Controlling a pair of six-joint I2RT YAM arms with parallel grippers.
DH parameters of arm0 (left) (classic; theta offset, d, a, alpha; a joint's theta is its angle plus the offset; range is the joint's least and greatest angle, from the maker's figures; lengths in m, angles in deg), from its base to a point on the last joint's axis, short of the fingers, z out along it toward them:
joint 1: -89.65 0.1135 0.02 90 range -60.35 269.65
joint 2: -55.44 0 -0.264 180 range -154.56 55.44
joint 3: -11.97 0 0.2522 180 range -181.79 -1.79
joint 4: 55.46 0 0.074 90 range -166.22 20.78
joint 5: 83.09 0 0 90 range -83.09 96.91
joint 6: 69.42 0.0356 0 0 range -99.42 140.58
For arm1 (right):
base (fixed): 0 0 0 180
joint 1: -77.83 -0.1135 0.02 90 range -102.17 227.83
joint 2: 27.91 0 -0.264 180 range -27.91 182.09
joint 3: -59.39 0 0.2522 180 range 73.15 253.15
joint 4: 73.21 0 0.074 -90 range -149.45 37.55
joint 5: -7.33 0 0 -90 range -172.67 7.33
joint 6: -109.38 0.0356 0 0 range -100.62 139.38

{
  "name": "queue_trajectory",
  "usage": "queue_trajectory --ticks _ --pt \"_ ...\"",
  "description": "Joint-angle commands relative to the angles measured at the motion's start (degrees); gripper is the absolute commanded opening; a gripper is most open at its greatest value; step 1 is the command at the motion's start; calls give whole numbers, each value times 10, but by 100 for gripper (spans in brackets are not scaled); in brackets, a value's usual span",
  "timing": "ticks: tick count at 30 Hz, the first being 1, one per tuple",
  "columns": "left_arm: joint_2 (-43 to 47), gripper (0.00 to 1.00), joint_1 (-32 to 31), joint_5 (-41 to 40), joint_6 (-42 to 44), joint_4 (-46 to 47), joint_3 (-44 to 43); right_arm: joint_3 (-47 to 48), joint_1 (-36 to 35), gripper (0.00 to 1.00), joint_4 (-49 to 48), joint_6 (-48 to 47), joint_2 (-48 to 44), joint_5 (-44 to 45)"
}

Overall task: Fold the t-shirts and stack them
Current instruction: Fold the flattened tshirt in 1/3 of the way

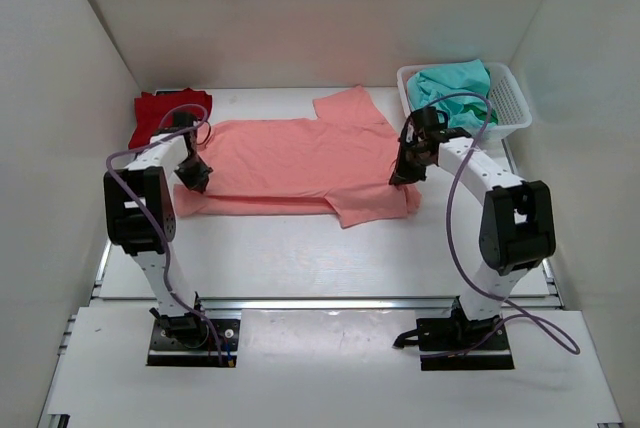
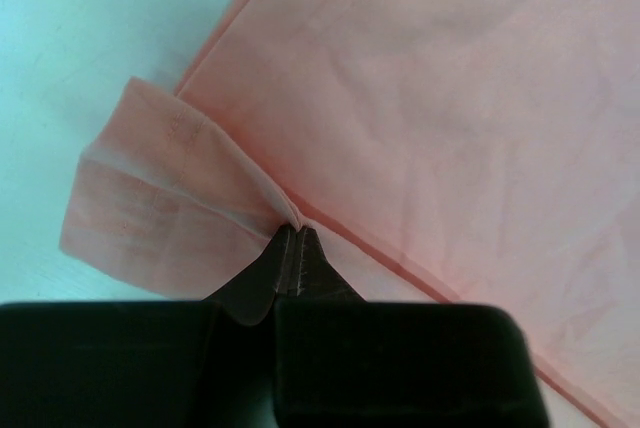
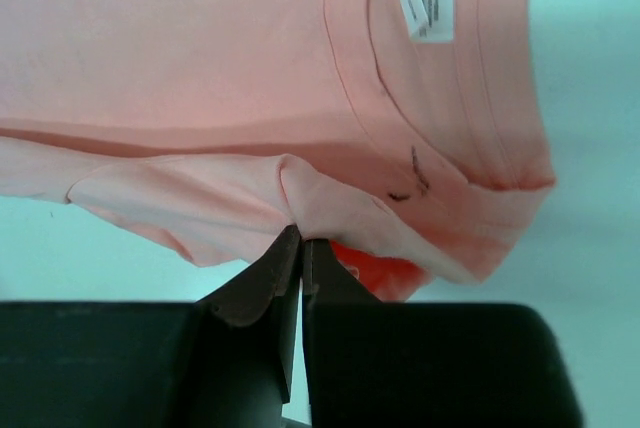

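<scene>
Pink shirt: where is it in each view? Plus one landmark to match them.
Top external: pink shirt spread flat across the centre of the picture.
Left wrist: fills the upper right; left gripper pinches a folded corner.
Right wrist: fills the top, white label upper right; right gripper pinches a fold.
Shared landmark: the two pinches, seen from above at the shirt's left and right ends.
</scene>
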Motion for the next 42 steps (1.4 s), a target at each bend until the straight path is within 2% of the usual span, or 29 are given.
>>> queue_trajectory --ticks 1,9,15,19,21,22,24,30,33,36,42 --pt "-12 0 1 -12 8 -12 -47 49 10 0 7 -15 26 10" --pt "-58 0 8 -6 13 -21 -98 143 18 0 15 -21 112 6" --pt "-81 5 4 0 13 -23 -131 185 23 0 23 -21 152 6" --pt "-96 19 -1 5 16 -27 -154 199 22 0 30 -17 168 15" --pt "-99 13 1 9 20 -30 -170 207 23 1 34 -18 177 16" --pt "-103 18 1 13 24 -33 -174 211 19 0 36 -18 181 19" --pt "-109 47 -1 17 28 -38 -185 216 24 0 38 -20 186 24" --pt "-112 62 -2 18 39 -59 -190 221 30 0 43 -27 187 43" --pt "-98 63 -2 11 59 -79 -184 219 28 0 40 -37 187 52" --pt "-72 56 -7 7 77 -94 -157 222 31 0 39 -42 189 59" --pt "1 58 -14 4 87 -74 -60 214 27 0 36 -45 179 60"
